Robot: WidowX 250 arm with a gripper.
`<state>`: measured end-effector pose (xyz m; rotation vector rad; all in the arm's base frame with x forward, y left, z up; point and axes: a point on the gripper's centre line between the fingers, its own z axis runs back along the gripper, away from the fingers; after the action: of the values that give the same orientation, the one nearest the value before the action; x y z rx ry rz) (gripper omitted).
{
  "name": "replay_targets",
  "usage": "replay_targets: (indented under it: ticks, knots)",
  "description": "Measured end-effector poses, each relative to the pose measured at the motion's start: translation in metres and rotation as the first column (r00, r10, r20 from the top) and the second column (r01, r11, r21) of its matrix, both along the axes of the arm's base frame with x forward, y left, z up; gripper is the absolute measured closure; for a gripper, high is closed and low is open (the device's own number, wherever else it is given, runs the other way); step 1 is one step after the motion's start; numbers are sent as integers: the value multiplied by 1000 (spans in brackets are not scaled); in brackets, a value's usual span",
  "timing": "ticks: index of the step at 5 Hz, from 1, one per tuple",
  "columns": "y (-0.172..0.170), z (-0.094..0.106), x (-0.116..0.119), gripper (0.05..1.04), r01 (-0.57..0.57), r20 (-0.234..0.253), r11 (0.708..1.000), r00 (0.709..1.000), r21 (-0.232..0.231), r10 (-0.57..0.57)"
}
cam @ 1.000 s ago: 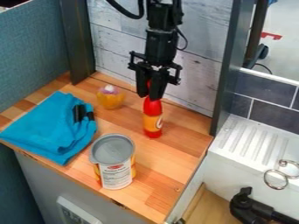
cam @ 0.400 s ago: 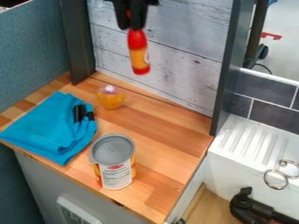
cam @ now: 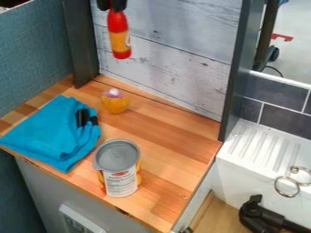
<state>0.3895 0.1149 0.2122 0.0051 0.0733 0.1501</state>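
Note:
At the top edge of the camera view, left of centre, the black gripper [cam: 112,5] is shut on the neck of a red bottle [cam: 119,36] with an orange label. The bottle hangs upright high above the wooden counter [cam: 173,136], in front of the whitewashed plank wall. Below it on the counter stands a small orange-yellow object [cam: 115,102] with a whitish-purple top. A folded blue cloth [cam: 48,132] with black marks lies at the left. Nearer the front edge stands a can [cam: 117,168] with a grey lid.
Dark upright posts stand at the counter's back left [cam: 80,43] and right [cam: 237,68]. Right of the counter are a white ridged drainboard [cam: 261,148], metal rings [cam: 287,185] and a black fitting [cam: 261,216]. A teal panel [cam: 33,54] borders the left side.
The gripper has lifted the red bottle from the counter, carrying it up and to the left. The can, cloth and small orange-yellow object have stayed in place.

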Motion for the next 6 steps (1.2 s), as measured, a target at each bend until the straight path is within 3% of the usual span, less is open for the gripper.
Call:
replay_targets:
  ticks: [1, 2, 3, 4, 6]
  knots:
    - [20, -28, -6, 741, -63, -61, 996, 996, 58, 66]
    - [28, -43, -8, 741, -81, -81, 992, 993, 93, 89]
    - [43, -52, -7, 741, -110, -53, 988, 992, 107, 116]
    - [55, -50, -7, 741, -124, -27, 989, 992, 80, 127]
    - [68, -73, -2, 741, -98, -5, 993, 995, 62, 98]
